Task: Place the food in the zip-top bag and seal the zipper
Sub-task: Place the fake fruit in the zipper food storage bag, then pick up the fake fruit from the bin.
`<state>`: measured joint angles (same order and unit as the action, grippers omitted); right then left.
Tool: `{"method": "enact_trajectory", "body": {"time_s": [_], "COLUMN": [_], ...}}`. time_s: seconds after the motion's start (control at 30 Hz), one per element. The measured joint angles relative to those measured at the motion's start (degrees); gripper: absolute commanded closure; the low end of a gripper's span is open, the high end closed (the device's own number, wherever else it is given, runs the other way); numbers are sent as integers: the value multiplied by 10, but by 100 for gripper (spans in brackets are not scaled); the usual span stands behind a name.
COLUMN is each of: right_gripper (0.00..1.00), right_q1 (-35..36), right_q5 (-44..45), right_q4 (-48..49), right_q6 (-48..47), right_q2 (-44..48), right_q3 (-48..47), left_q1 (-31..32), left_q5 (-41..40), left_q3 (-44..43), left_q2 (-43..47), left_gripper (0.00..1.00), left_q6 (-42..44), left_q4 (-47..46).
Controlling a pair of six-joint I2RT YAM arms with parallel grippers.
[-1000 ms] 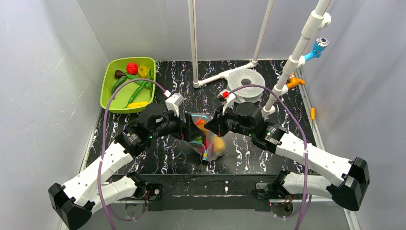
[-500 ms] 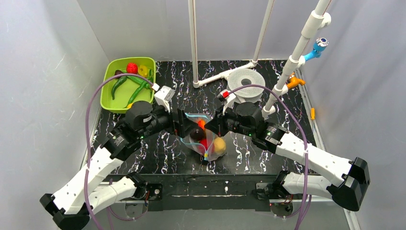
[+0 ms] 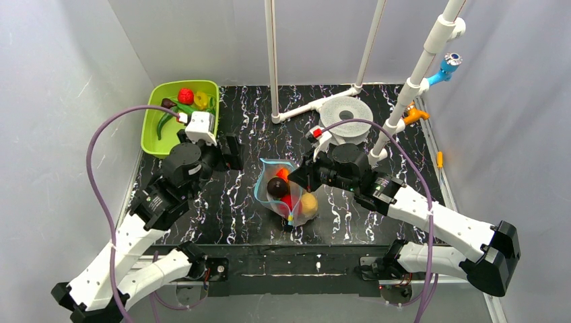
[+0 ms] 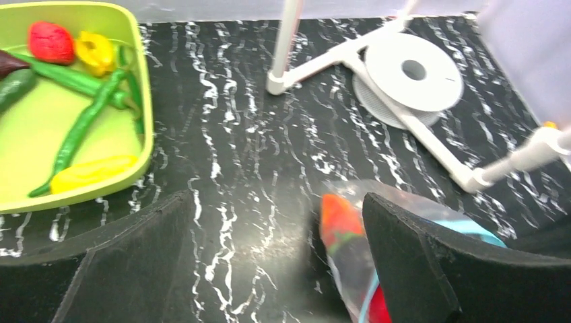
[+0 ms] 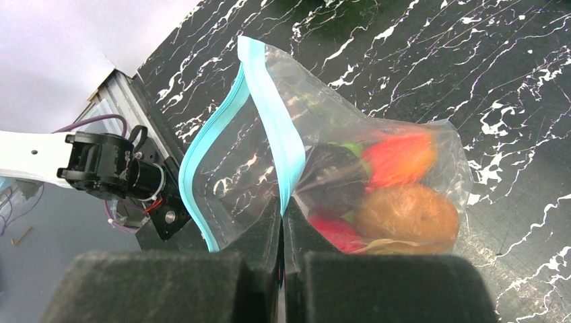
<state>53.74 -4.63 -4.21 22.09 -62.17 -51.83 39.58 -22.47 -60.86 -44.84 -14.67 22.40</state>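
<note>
Two tools here: right tool (image 5: 283, 225) pinched tight on the zipper (image 5: 269, 114) of the zip-top bag (image 5: 323, 114), left tool (image 4: 276, 232) spread wide, holding nothing.

Zip-top bag (image 4: 394, 202): blurred at my left wrist, half behind my finger (image 4: 458, 269), cropped below.
Zipper (image 5: 271, 128): lower end vanishes between the pads of my right claw (image 5: 283, 225).
Tray (image 4: 145, 134): cropped left.

I get bright, even light from above, with only soft shadows on the table (image 3: 229, 208). My left wrist view is blurred only in parts toward the right, the fingers (image 4: 431, 269) dark with visible texture. The right wrist view is sharp on the bag (image 5: 377, 168), which shows a faint sheen.
</note>
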Motion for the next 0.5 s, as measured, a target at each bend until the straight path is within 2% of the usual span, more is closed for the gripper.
{"method": "enact_trajectory", "body": {"time_s": [0.13, 0.33, 0.5], "right_gripper": [99, 99, 99], "right_q1": [0, -1, -2], "right_q5": [3, 8, 9], "right_q4": [0, 0, 0], "right_q6": [-5, -14, -15], "right_q2": [0, 0, 0], "right_q3": [0, 0, 1], "left_q1": [-50, -209, -316], "left_q5": [-3, 70, 139], "left_q3": [0, 0, -1], "left_q2": [-35, -109, -188], "left_gripper": [2, 2, 2], "left_q6": [9, -36, -102], "left_q4": [-22, -44, -96]}}
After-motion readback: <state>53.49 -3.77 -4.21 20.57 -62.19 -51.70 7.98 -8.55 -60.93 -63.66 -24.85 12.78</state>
